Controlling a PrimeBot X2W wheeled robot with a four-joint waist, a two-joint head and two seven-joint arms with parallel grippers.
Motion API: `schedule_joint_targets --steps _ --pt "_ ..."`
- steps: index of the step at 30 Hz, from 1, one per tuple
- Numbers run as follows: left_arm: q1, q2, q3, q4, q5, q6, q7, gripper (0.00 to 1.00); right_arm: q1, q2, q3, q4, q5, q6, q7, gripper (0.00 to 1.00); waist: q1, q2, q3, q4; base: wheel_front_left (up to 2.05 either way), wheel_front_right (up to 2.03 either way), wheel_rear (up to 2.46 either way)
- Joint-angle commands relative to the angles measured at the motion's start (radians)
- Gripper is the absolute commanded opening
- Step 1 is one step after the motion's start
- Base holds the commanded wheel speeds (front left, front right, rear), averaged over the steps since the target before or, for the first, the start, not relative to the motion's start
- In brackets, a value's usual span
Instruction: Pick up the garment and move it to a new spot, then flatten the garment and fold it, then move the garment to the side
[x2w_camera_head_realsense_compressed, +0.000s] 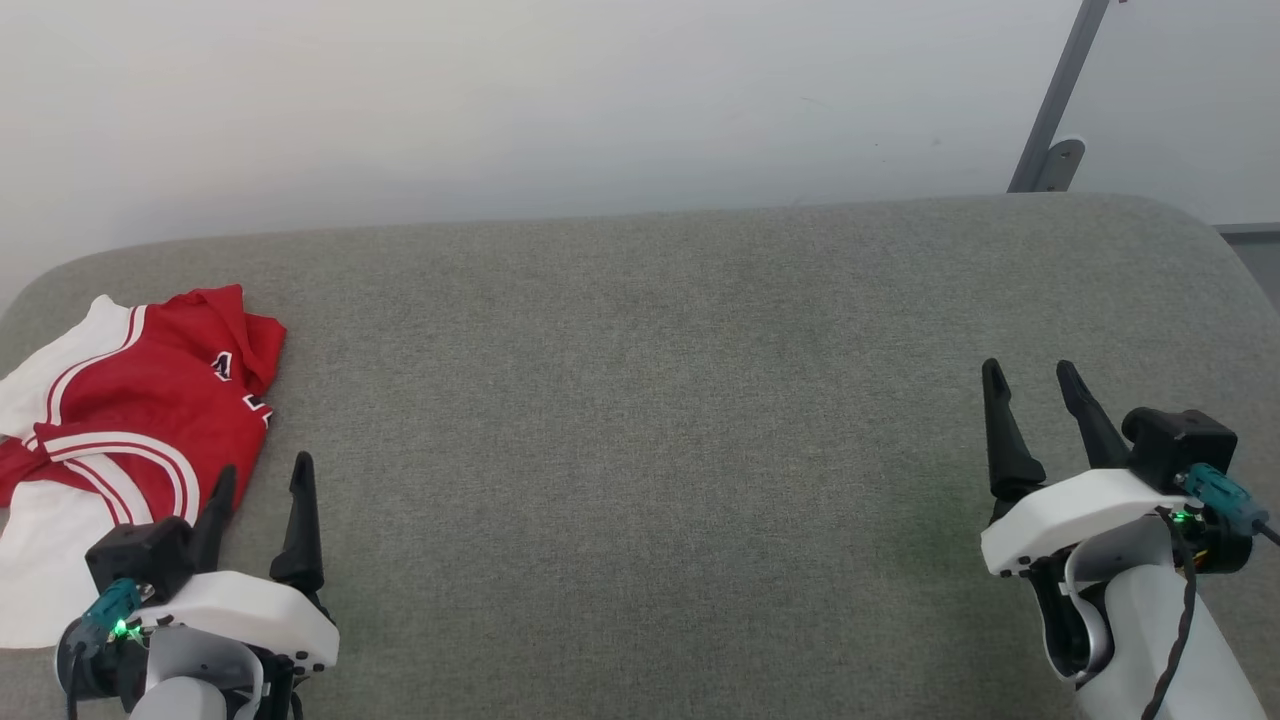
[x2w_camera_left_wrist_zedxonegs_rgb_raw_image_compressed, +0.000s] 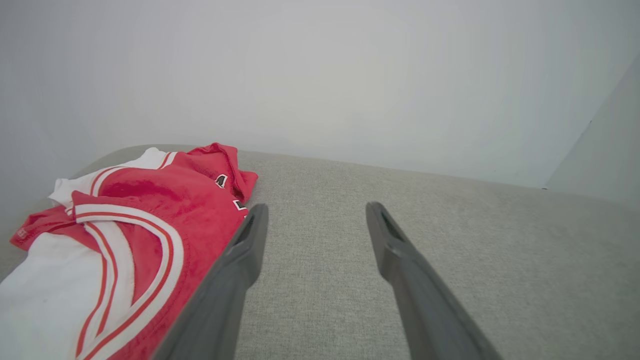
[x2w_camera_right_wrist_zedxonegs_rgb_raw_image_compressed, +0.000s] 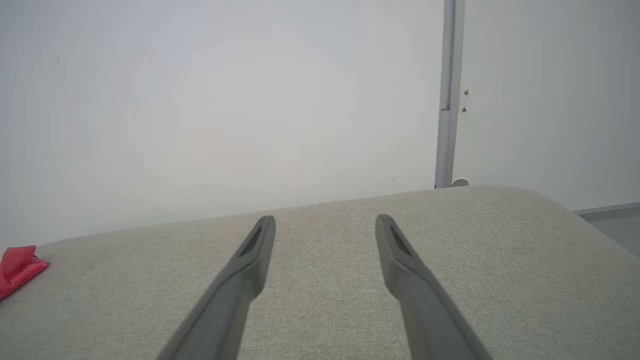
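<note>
- The left end effector (x2w_camera_head_realsense_compressed: 265, 465) sits at the near left of the grey fabric-covered worktop (x2w_camera_head_realsense_compressed: 640, 400). Its two dark fingers are spread apart with nothing between them, pointing away from the robot.
- The right end effector (x2w_camera_head_realsense_compressed: 1028, 367) sits at the near right, well apart from the left one. Its fingers are likewise spread, holding nothing, with only bare grey fabric beyond them.
- The garment (x2w_camera_head_realsense_compressed: 140, 400) lies bunched at the left end of the worktop, just beside the left end effector and reaching a little farther back. It is unfolded and rumpled: red cloth, white sleeve areas, and curved red-and-white striped trim on top.
- In the left wrist view the left-hand finger (x2w_camera_left_wrist_zedxonegs_rgb_raw_image_compressed: 240, 255) runs along the garment's right edge; whether it touches the cloth cannot be told.
- Bits of dark numerals outlined in white show at the garment's far right fold.
- The middle and right of the worktop stretch back to a rounded far edge.
- Behind it stands a pale wall (x2w_camera_head_realsense_compressed: 500, 100), with a grey metal post (x2w_camera_head_realsense_compressed: 1060, 90) rising at the far right.
</note>
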Motion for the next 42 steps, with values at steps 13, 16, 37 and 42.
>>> schedule_joint_targets --steps 13,16,37,42 --pt "-0.030 0.010 -0.021 0.038 0.069 -0.025 -0.036 1.00 -0.024 -0.005 -0.006 0.018 -0.075 0.006 -0.036 1.00 0.0000 0.0000 0.002 0.005 0.00 0.00 0.00" --pt "-0.036 0.013 -0.026 0.041 0.080 -0.025 -0.041 1.00 -0.031 -0.007 -0.008 0.021 -0.093 0.006 -0.041 1.00 0.0000 0.0000 0.005 0.007 0.00 0.00 0.00" --pt "-0.059 0.044 -0.060 0.079 0.061 -0.026 -0.071 1.00 -0.037 0.007 -0.043 0.033 -0.157 0.007 -0.071 1.00 0.0000 0.0000 0.011 0.020 0.00 0.00 0.00" --pt "-0.059 0.049 -0.070 0.091 0.023 -0.026 -0.071 1.00 -0.025 0.010 -0.045 0.039 -0.137 0.007 -0.071 1.00 0.0000 0.0000 0.005 0.023 0.00 0.00 0.00"
